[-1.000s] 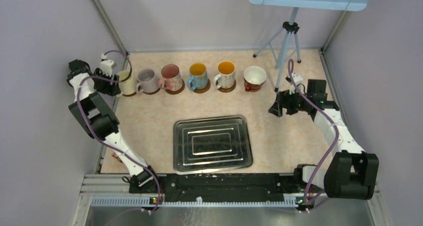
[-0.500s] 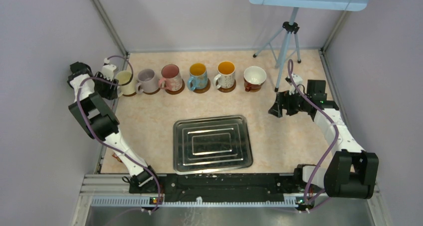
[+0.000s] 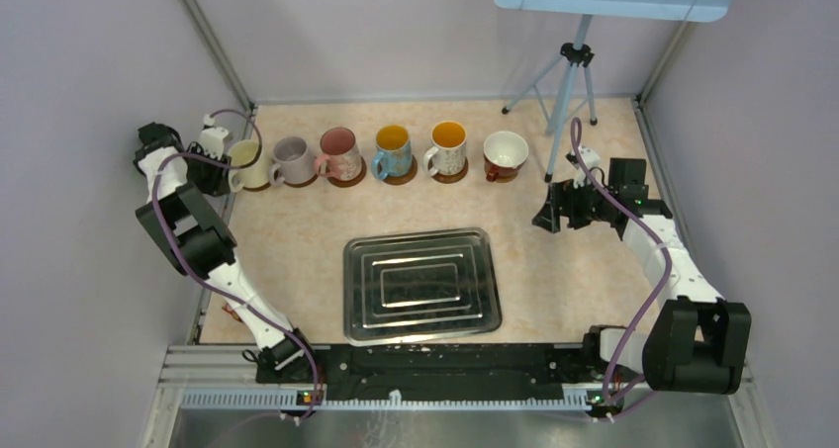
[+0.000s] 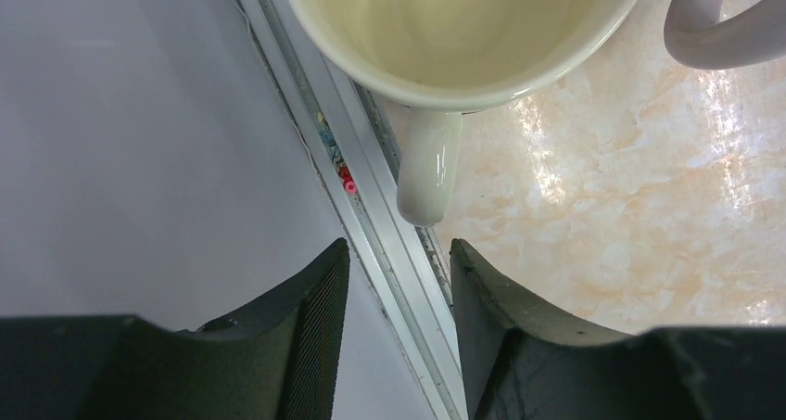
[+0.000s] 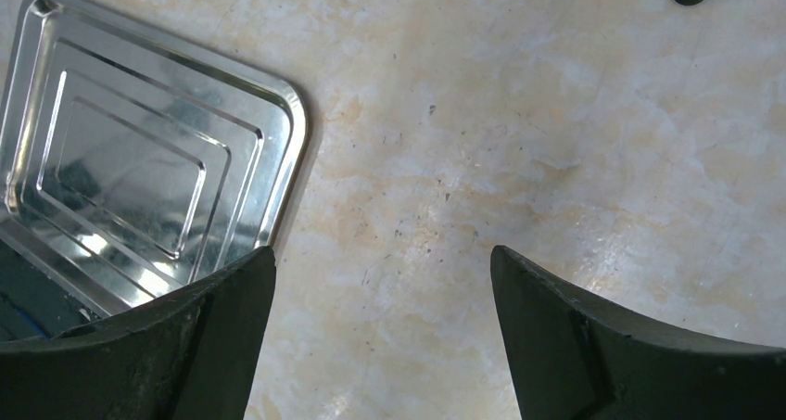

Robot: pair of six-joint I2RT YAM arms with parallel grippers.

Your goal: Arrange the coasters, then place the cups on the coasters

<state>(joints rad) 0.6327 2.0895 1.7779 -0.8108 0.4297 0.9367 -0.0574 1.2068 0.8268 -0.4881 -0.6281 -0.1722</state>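
Cream mug (image 3: pixel 248 162) stands free at the left end of the row of six mugs beyond the tray (image 3: pixel 422 285), its handle (image 4: pixel 428 174) pointing at the left jaws. A second ago those jaws were at the mug. They have since drawn back along the side wall and narrowed to a slim gap, pinching nothing. The wall's rail (image 4: pixel 371 207) runs under that gap. A lilac mug (image 3: pixel 292 159) sits just beside the cream one. Dark coasters (image 3: pixel 346 179) show under several mugs. Right of the tray, the right jaws hang spread wide over the surface (image 5: pixel 519 142), unmoved.
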